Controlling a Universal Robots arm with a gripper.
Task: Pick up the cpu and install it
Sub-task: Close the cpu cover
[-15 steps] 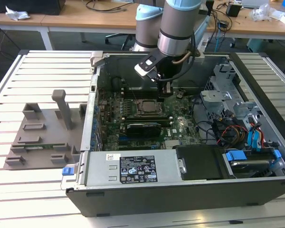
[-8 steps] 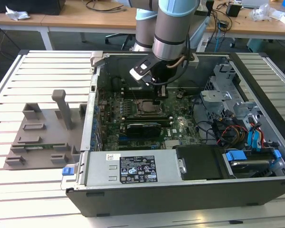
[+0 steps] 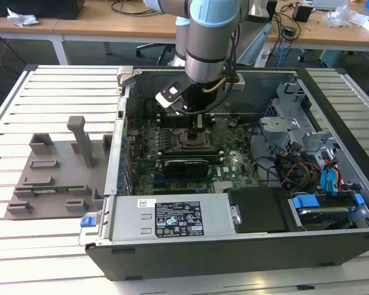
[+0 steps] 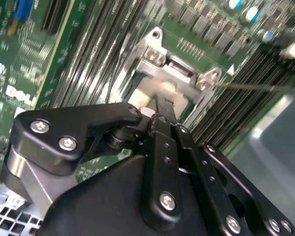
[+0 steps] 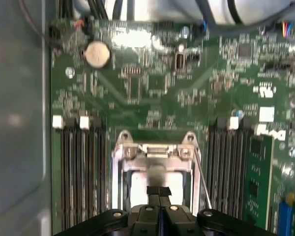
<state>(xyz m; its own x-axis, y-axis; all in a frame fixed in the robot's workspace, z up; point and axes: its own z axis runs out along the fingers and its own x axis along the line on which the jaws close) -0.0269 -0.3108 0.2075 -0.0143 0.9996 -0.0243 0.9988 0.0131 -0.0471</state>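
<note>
You are at the install end of the job, by my reading: the tool point(image 5: 159, 192) hangs low inside the open computer case point(image 3: 172, 246), right over the socket frame point(image 5: 157, 150) on the motherboard point(image 5: 152, 88). Its fingers are drawn together at the tips, and I see nothing pinched between them.

The pale square inside that frame reads as the cpu point(image 5: 176, 183). It lies flat in the socket, directly beneath the fingertips in both wrist views. They are so close over its middle that I cannot tell you whether they touch it or hover just clear. The grey fixture block point(image 3: 55, 178) out on the bench point(image 3: 49, 92) is well apart from the tool, at the exterior view's left.

Any further move here calls for a straight, gentle vertical line. The thin lever wire point(image 5: 201, 182) runs just beside the frame, and the memory slots crowd it on both sides (there is little room for sideways drift). I would judge a sideways nudge the main risk to how the chip sits.
</note>
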